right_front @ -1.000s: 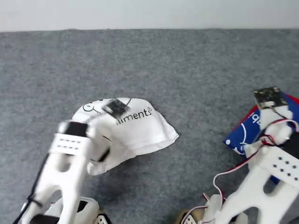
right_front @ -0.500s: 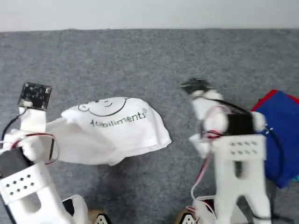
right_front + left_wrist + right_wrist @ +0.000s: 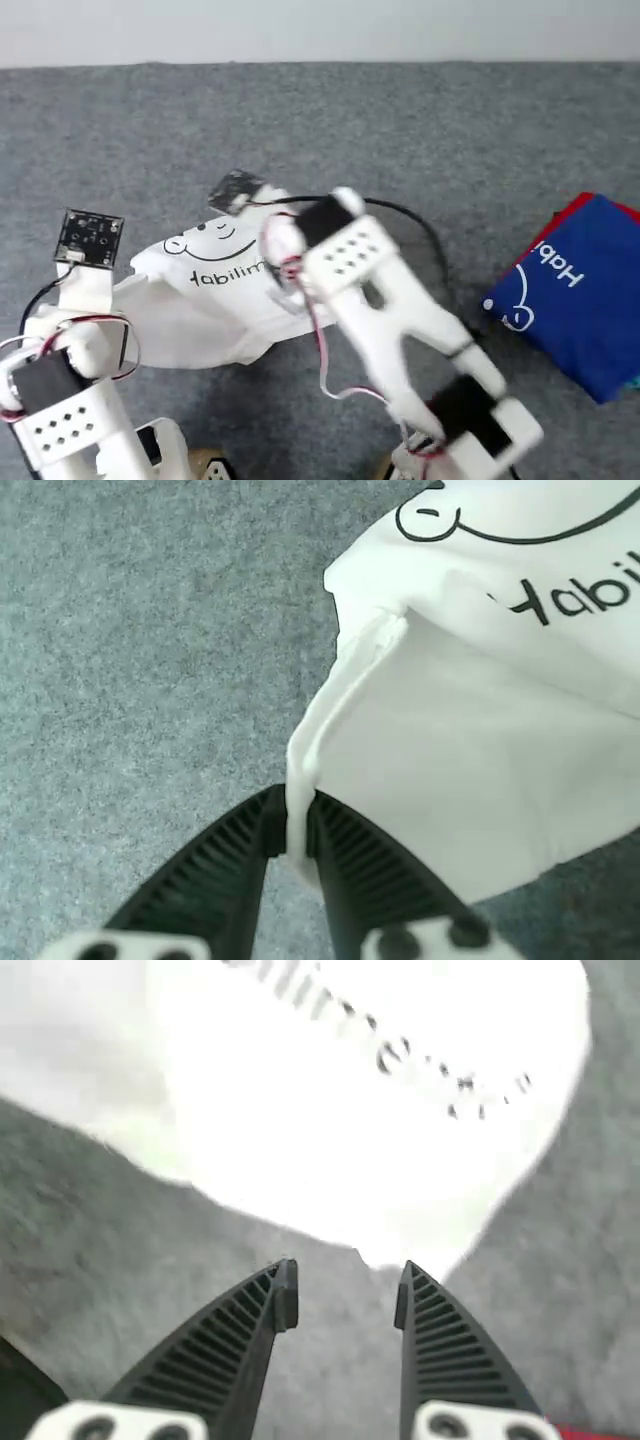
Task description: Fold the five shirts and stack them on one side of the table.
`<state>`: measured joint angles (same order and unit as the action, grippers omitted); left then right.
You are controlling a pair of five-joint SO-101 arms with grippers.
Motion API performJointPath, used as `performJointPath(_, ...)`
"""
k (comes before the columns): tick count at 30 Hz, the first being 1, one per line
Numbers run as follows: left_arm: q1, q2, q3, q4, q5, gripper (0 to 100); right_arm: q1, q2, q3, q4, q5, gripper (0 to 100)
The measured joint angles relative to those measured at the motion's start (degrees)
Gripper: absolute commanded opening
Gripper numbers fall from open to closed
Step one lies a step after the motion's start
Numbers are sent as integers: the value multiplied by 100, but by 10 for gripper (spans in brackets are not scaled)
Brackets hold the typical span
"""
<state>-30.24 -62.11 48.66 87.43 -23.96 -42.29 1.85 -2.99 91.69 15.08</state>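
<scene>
Left claw (image 3: 290, 842) was clamped on the white shirt (image 3: 470, 770) hem at 8 o'clock, prob anchoring it; right claw (image 3: 345, 1295) hung spread, empty, over its edge.

The left arm (image 3: 62, 400) stood at the near left corner of the table, its links folded up over its base. The left wrist (image 3: 85, 290) pointed away from the base, with the camera board (image 3: 90, 238) on top. The left gripper (image 3: 292, 832) was closed, its black ribbed fingers (image 3: 232, 855) pinching a thin fold of the shirt (image 3: 480, 770) edge between their tips. The right arm (image 3: 400, 320) stretched in a long slant from its base at the near right, leaning far and leftward across the middle, with the right wrist (image 3: 325, 235) toward the left arm's side. The right gripper (image 3: 345, 1295) pointed downward, its fingers parted with a clear gap between the tips, holding nothing.
</scene>
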Motion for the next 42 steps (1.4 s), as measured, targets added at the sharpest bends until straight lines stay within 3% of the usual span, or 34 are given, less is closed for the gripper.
performJointPath(6,-369,-44,0,0,0,13,-607,1011,-897,-9,-466,169)
performJointPath(15,-668,-44,0,0,0,13,-862,2057,-1143,-97,-809,169)
performJointPath(26,-668,-44,0,97,0,13,1600,2593,-1143,-1011,958,169)
performJointPath(31,-668,-53,0,105,0,13,2075,2593,-1705,-897,1284,169)
performJointPath(39,-668,-53,0,105,229,13,1204,2593,-2971,791,1284,169)
performJointPath(42,-668,-53,0,105,264,13,703,2593,-3112,879,905,172)
